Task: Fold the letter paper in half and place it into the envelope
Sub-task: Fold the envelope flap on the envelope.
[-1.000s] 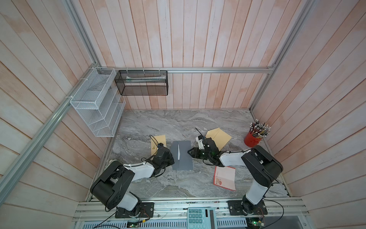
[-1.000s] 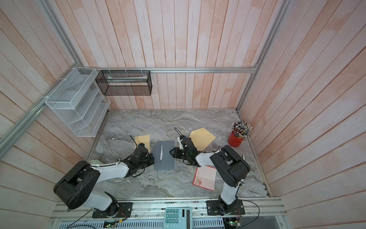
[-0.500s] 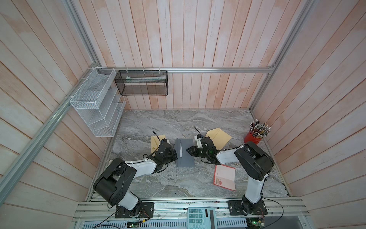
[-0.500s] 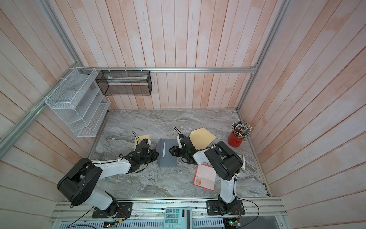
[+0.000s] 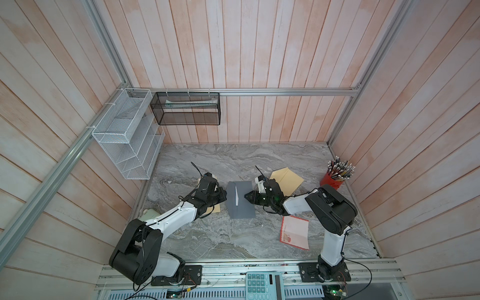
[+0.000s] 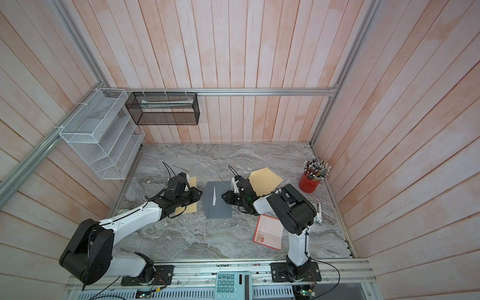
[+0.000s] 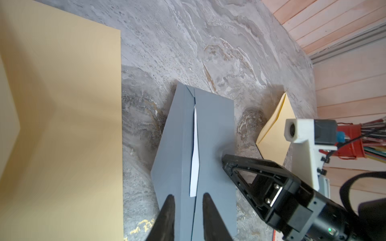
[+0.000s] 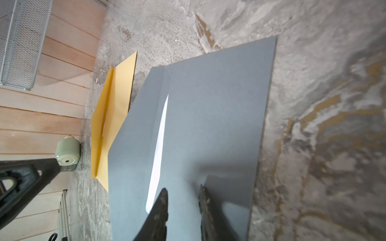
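A grey envelope [image 5: 242, 207] [image 6: 218, 210] lies flat in the middle of the marble table [image 5: 233, 161]. A thin sliver of white letter paper [image 5: 237, 196] [image 6: 214, 196] shows in its mouth, the rest hidden inside. My left gripper [image 5: 224, 195] [image 7: 188, 198] sits at the envelope's left edge, open by a narrow gap over the flap [image 7: 177, 146], holding nothing. My right gripper [image 5: 246, 197] [image 8: 182, 194] is also open, its tips resting on the envelope's body [image 8: 219, 104] beside the paper [image 8: 159, 141].
A yellow envelope [image 5: 215, 207] lies under my left arm; another one [image 5: 287, 179] is behind my right wrist. A red-edged sheet [image 5: 294, 232] lies front right. A red pencil cup [image 5: 335, 179], a green sharpener [image 5: 149, 214] and wall wire racks [image 5: 124, 145] border the table.
My left gripper's jaws have parted from shut to a narrow gap. The right gripper's jaws have narrowed a little. Both grippers and the envelope have shifted slightly toward the back wall.
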